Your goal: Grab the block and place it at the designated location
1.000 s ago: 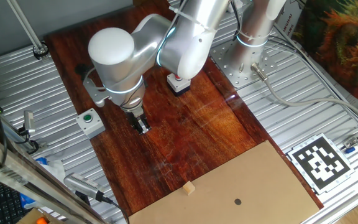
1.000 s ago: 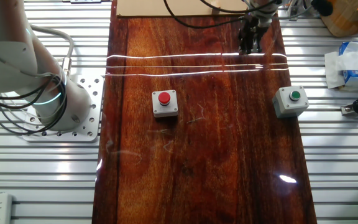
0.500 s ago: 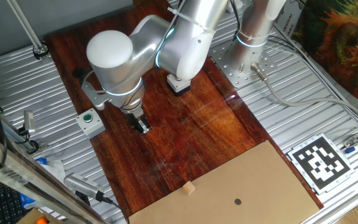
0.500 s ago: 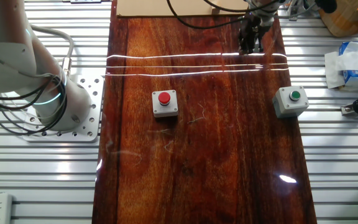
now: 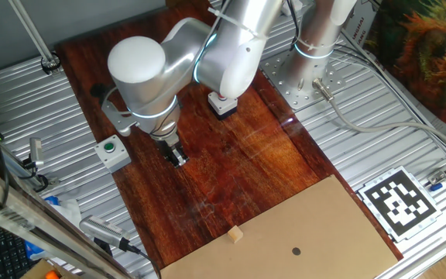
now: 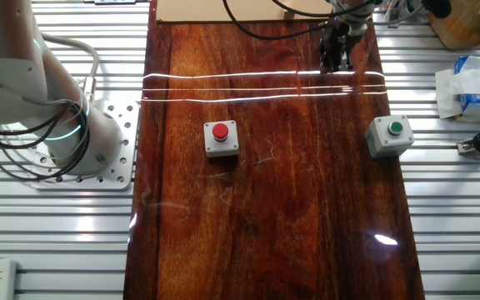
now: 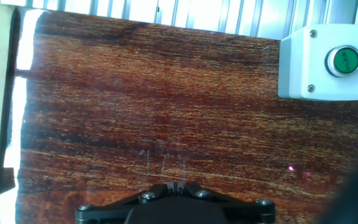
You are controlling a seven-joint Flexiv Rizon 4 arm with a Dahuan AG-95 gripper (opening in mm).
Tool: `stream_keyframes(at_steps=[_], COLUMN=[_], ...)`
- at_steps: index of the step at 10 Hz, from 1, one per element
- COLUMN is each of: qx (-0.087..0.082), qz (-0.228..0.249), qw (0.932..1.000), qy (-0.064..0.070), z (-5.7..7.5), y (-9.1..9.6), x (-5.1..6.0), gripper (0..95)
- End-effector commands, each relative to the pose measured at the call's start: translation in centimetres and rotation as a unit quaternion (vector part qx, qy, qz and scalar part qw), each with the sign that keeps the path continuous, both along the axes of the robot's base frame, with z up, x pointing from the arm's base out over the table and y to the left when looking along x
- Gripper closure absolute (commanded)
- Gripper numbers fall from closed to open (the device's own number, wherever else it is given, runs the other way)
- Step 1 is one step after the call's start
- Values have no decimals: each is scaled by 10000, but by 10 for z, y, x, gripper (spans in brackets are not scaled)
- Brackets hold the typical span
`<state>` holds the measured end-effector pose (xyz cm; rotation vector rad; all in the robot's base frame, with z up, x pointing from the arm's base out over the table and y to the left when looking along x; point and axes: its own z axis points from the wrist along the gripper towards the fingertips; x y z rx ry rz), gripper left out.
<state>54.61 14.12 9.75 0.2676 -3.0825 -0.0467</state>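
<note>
The block (image 5: 235, 234) is a tiny tan cube standing on the far-left edge of the cardboard sheet (image 5: 316, 225). The designated location is a dark dot (image 5: 296, 250) on that sheet, to the right of the block. My gripper (image 5: 177, 157) is shut and empty, pointing down over the dark wooden board, well away from the block. It shows at the board's far end in the other fixed view (image 6: 337, 58). In the hand view its fingers (image 7: 176, 186) are pressed together above bare wood. The block shows at the left edge of the hand view; the dot is out of it.
A grey box with a green button (image 5: 112, 152) stands left of the gripper; it also shows in the hand view (image 7: 327, 61). A box with a red button (image 6: 221, 137) sits mid-board. A black-and-white tag (image 5: 399, 203) lies to the right of the cardboard.
The arm's elbow shifted very slightly left between one second ago and half a second ago. The gripper stays shut in the same spot.
</note>
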Motion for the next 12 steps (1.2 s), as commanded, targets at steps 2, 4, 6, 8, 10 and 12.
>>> stream_keyframes(at_steps=[2, 4, 6, 8, 10, 12], qx=[50, 64, 94, 71, 35, 38], qz=[15, 74, 80, -116, -480, -713], qw=[10000, 10000, 9999, 9999, 9988, 9974], qy=[15, -2, -12, -15, 24, 52], z=[-3, -10, -15, -22, -18, -17], y=[2, 7, 17, 51, 113, 163], x=[0, -1, -12, -31, -37, -43], gripper=[950, 950, 950, 950, 950, 950])
